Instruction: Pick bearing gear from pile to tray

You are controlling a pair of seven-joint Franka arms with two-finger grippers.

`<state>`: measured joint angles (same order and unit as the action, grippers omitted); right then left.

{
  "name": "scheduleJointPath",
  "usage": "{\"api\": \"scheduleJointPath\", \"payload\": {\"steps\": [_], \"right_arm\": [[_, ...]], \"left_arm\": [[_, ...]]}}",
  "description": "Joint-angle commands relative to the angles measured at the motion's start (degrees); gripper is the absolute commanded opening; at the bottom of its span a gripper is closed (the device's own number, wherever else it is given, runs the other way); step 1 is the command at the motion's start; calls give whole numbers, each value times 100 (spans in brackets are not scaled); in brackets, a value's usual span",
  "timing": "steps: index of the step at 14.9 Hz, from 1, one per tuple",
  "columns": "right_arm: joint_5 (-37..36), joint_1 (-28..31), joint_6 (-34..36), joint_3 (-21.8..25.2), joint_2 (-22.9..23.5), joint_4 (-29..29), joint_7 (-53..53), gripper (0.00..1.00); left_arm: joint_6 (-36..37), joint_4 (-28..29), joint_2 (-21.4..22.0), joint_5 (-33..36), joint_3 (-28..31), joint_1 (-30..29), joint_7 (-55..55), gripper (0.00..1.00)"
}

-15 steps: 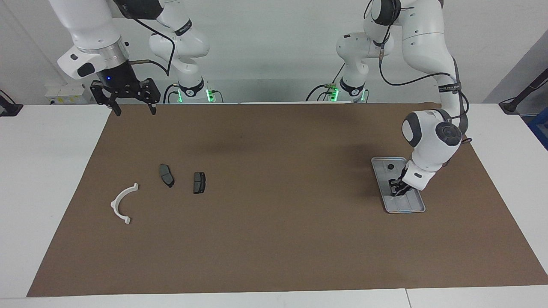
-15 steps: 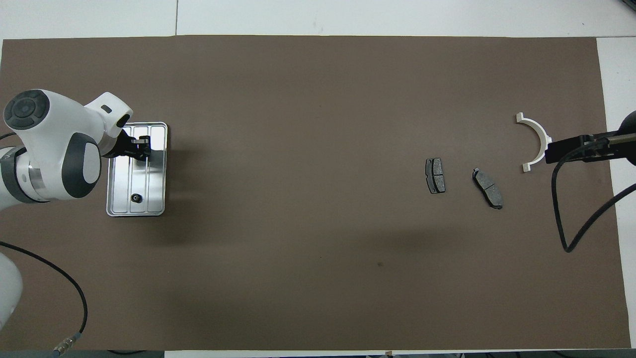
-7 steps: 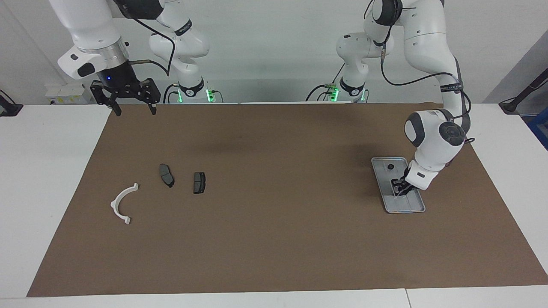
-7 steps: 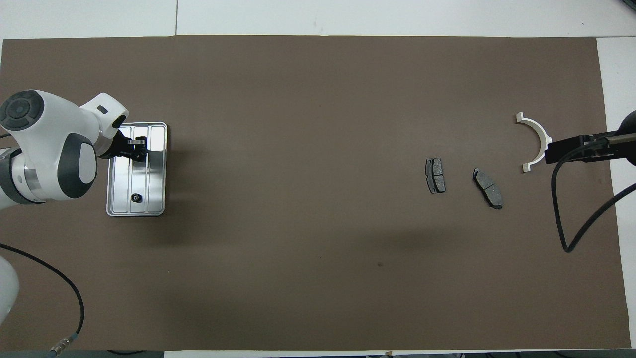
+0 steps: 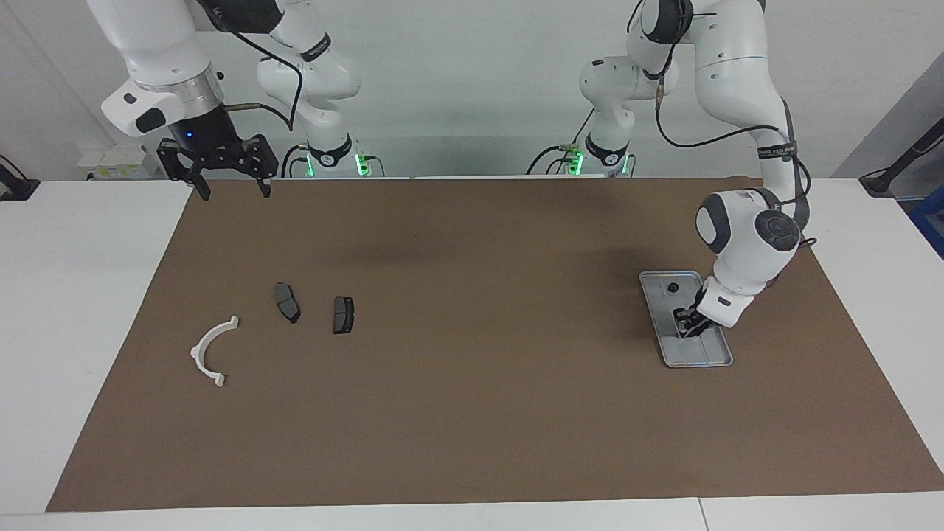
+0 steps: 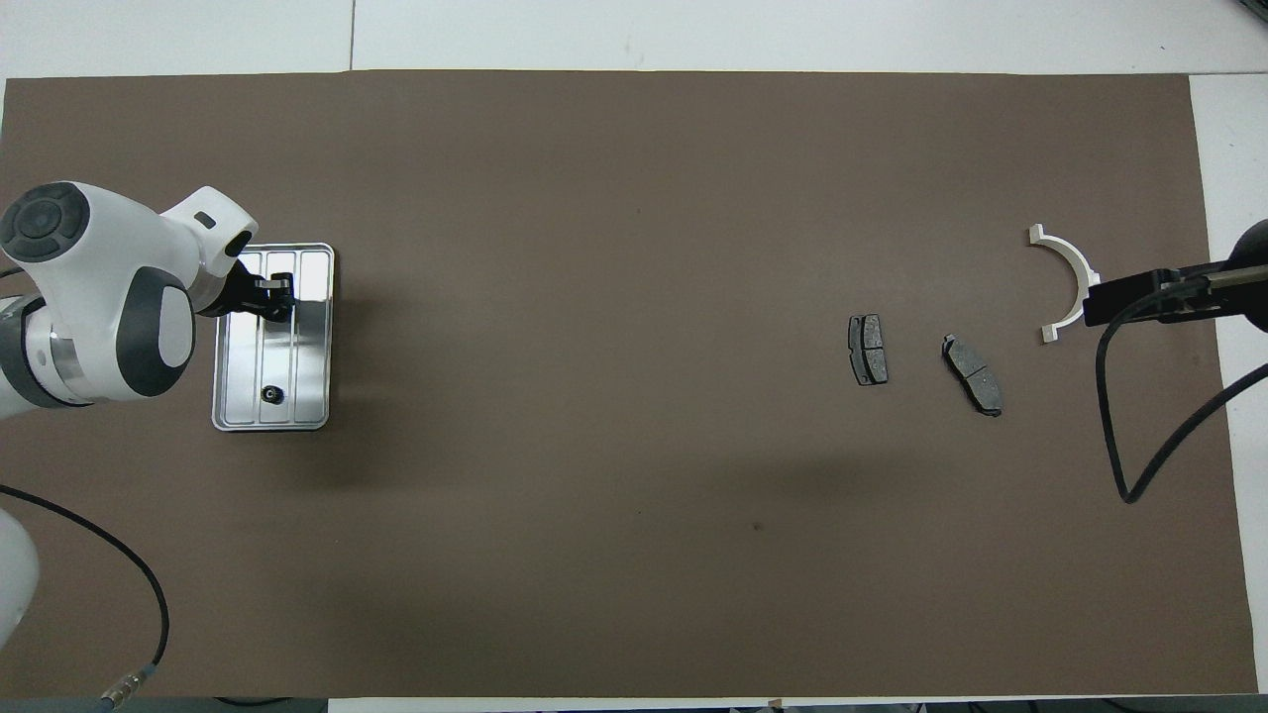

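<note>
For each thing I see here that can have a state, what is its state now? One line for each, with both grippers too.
Tray: flat on the brown mat, a small black round piece in its end nearer the robots.
Left gripper: low inside the tray; part closed on something I cannot make out.
Right gripper: open, empty, raised, waiting.
White half-ring bracket: lying flat, untouched.
Two dark grey pad plates: lying flat, apart.

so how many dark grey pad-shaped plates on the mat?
2. Both lie flat on the brown mat toward the right arm's end, side by side, apart: one dark grey pad-shaped plate and the other plate, which is nearer the white curved half-ring bracket. None looks hidden.
</note>
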<state>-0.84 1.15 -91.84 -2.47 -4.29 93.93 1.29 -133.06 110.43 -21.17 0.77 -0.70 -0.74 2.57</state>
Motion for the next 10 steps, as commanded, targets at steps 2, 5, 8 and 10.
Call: {"api": "scheduleJointPath", "payload": {"steps": [2, 5, 8, 10], "right_arm": [[84, 34, 43, -26, -72, 82, -76, 100], [84, 34, 43, -26, -90, 99, -67, 100], [84, 34, 26, -26, -90, 99, -67, 100], [84, 25, 26, -26, -81, 99, -67, 100]], "left_arm": [[-194, 189, 78, 11, -44, -67, -90, 69], [77, 32, 87, 11, -44, -24, -82, 80], [1077, -460, 428, 11, -44, -32, -73, 87], [1597, -523, 937, 2, -36, -102, -90, 100]]}}
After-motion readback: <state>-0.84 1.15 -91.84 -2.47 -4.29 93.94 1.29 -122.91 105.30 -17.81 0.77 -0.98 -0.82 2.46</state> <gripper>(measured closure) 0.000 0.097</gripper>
